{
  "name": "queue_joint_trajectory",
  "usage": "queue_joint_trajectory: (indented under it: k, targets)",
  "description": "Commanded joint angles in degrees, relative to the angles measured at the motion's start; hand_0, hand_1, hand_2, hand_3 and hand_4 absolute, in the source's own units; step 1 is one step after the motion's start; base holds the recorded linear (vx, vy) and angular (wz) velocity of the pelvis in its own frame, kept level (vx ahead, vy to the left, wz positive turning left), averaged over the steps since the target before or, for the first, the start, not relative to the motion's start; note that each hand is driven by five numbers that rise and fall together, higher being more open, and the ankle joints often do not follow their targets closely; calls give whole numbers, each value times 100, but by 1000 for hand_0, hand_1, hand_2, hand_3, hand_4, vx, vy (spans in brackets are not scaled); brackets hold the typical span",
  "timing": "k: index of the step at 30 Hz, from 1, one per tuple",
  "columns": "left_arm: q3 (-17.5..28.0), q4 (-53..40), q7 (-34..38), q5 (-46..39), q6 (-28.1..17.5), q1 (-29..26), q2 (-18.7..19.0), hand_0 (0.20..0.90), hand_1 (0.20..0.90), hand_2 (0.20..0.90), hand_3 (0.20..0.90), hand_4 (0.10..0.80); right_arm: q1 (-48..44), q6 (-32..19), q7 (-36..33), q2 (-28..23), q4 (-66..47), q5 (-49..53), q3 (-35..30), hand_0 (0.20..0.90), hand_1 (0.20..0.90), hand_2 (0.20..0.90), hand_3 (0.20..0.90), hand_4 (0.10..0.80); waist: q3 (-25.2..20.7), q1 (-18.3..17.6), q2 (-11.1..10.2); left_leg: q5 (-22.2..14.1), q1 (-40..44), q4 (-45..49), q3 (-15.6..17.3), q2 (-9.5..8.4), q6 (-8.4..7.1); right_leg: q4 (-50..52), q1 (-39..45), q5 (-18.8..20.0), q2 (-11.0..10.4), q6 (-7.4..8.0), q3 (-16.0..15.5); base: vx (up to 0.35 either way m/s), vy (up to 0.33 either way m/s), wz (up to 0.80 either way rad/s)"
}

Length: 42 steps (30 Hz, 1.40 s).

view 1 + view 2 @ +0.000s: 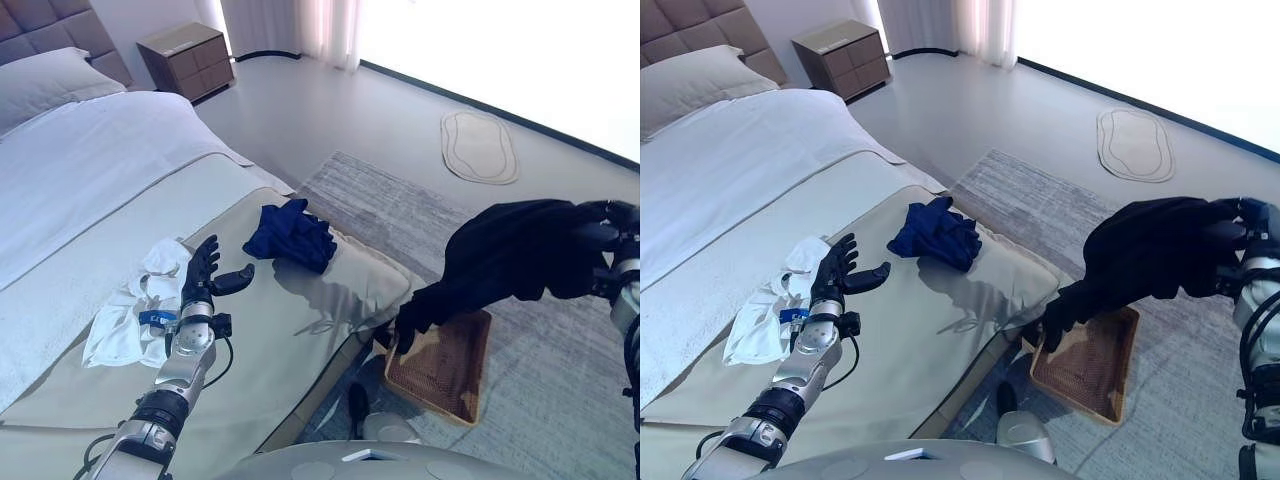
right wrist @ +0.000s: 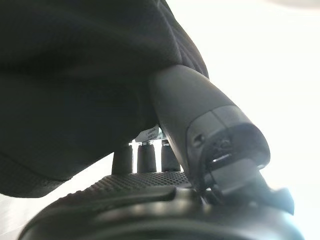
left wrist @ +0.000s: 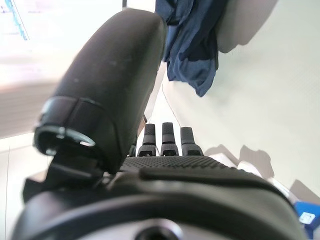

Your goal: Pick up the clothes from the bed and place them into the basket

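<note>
My right hand (image 1: 603,238) is shut on a black garment (image 1: 520,255) and holds it in the air beside the bed; the cloth's lower end hangs at the far left corner of a brown wicker basket (image 1: 455,378) on the floor. In the right wrist view the black cloth (image 2: 75,75) lies against the thumb (image 2: 200,115). A navy garment (image 1: 292,235) lies crumpled near the corner of the bed (image 1: 300,330). A white garment (image 1: 125,320) lies on the bed beside my left hand (image 1: 203,275), which is open just above the cover. The navy garment (image 3: 192,45) shows past the left hand's fingers (image 3: 170,137).
A brown nightstand (image 1: 187,60) stands at the head of the bed, by a pillow (image 1: 40,85). A grey rug (image 1: 400,205) lies under the basket. An oval mat (image 1: 480,145) lies farther off on the floor.
</note>
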Motion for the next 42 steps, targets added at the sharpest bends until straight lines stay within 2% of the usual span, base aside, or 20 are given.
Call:
queue_joint_trajectory:
  k: [1,6,11,20,33,39,40,42]
  targets:
    - [244,-565,245,211,-583,-466,333,900,900,900,900,800,-433,-542,-484,-301,296,-570,-651,300,300,300,200,100,-208,-31,-60,-430,-3,239,-359,135,-10,284,323,-488,-35,224,-50,0,0,0]
    - [269,-776,324,249,-491,-355,335,900,900,900,900,800,-14,-537,-983,61,685,-1012,-642,300,300,300,200,100,-141,-88,75,-455,29,248,-317,140,-14,282,296,-478,-44,208,-15,0,0,0]
    - [229,-797,266,249,-459,-326,352,900,900,900,900,800,26,-534,-1051,125,861,-1075,-646,300,300,300,200,100,-99,-101,159,-492,29,283,-305,143,-31,279,274,-471,-65,200,-3,-3,-15,-3]
    - [27,-811,156,170,-369,-363,239,900,900,900,900,800,-83,-546,-624,28,1041,-1212,-387,300,300,300,200,100,-28,-106,294,-518,-52,322,-291,117,-66,278,157,-463,-92,183,19,-4,-6,-6]
    - [-308,-782,55,147,-332,-524,114,900,900,900,900,800,-681,-512,-325,324,1792,-1532,379,300,300,300,200,100,141,62,471,-498,-179,346,-346,94,-98,264,72,-461,-164,153,-70,-9,-5,0]
    - [-401,-776,-16,130,-343,-557,98,900,900,900,900,800,-942,-649,-210,428,2263,-1646,657,300,300,300,200,100,161,168,534,-473,-200,325,-410,76,-105,235,96,-463,-184,139,-127,0,0,0]
    - [-409,-779,-44,122,-345,-551,105,900,900,900,900,800,-964,-655,-240,461,2335,-1678,712,900,900,900,900,800,161,199,545,-462,-198,318,-422,73,-110,225,115,-460,-192,142,-151,8,-12,3]
    - [-421,-776,-67,110,-328,-563,115,900,900,900,900,800,-958,-617,-260,508,2376,-1663,747,900,900,900,900,800,156,216,554,-455,-192,309,-448,61,-110,221,132,-464,-196,146,-162,12,-13,5]
